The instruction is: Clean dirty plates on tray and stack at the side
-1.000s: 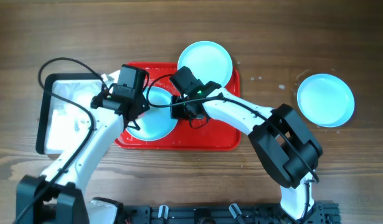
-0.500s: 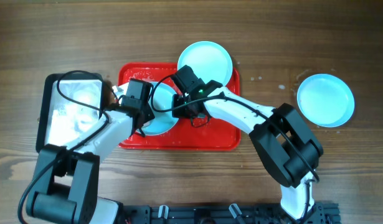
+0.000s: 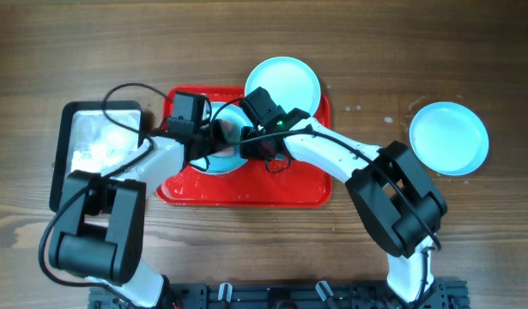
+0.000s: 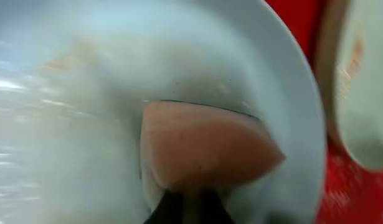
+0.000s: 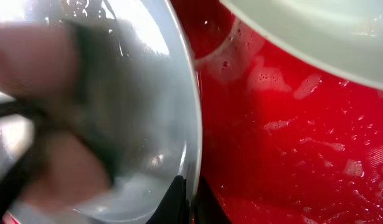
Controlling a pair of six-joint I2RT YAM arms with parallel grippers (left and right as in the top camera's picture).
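Red tray point(image 3: 289, 184) on counter point(image 3: 418, 51). On it, wet plate point(image 5: 147, 93); right pincer point(image 5: 186, 200) clamped on its rim. Left pincer point(image 4: 188, 208) grips pinkish sponge point(image 4: 203, 152), pressed on plate centre; half second ago nearer plate's left edge. Second plate point(image 3: 282, 86) on tray's far rim; third plate point(image 3: 448, 137) on counter far right, unmoved

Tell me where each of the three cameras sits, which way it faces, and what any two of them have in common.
Overhead: fixed above the table, looking straight down on the red tray, the gripped plate, the left gripper and the right gripper.
Left wrist: close over that plate, facing its surface; its own fingers at the bottom edge hold a pinkish pad.
Right wrist: low beside the plate's rim, facing the wet tray; its own fingers pinch the rim.
Shared: both wrist views show the same plate and tray.
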